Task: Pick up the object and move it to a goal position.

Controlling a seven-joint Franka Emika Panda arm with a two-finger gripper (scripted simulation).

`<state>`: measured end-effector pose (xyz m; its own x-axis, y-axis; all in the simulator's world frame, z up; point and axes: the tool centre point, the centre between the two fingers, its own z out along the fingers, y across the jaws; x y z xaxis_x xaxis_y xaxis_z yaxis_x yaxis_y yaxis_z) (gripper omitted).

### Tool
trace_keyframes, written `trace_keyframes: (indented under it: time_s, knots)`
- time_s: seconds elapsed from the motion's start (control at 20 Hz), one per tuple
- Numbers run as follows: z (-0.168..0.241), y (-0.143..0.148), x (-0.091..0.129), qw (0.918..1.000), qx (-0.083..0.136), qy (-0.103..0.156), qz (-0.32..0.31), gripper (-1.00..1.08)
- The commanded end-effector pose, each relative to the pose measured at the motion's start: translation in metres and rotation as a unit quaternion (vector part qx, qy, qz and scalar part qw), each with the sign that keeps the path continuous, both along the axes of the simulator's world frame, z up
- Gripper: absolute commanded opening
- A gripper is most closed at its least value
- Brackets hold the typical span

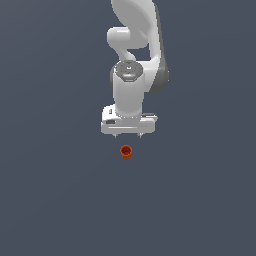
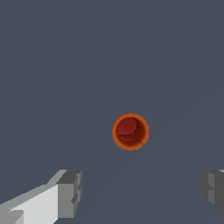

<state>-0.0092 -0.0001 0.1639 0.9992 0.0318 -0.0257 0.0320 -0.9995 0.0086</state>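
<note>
The object [image 1: 126, 151] is a tiny orange-red cup with a wider rim and narrower base, standing upright on the dark grey floor. In the wrist view the object [image 2: 130, 131] shows from above as an orange ring with a dark red inside. My white gripper [image 1: 128, 135] hangs just above and slightly behind it, jaws wide apart and empty. In the wrist view the gripper [image 2: 142, 192] has one grey fingertip [image 2: 70, 192] and another [image 2: 214, 189] far apart, with the cup lying off from the gap between them.
The plain dark grey floor [image 1: 60, 200] fills the scene around the cup. The white arm [image 1: 135, 45] rises behind the gripper. No goal marker shows.
</note>
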Motion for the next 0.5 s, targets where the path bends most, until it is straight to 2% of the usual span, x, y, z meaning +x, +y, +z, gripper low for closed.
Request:
trace_keyframes:
  time_s: [0.0,0.45]
  knots:
    - [0.0,0.0,0.0,1.0,0.0,0.0,0.0,1.0]
    - [0.0021,-0.0081,0.001,1.0,0.005,-0.005,0.003,1.0]
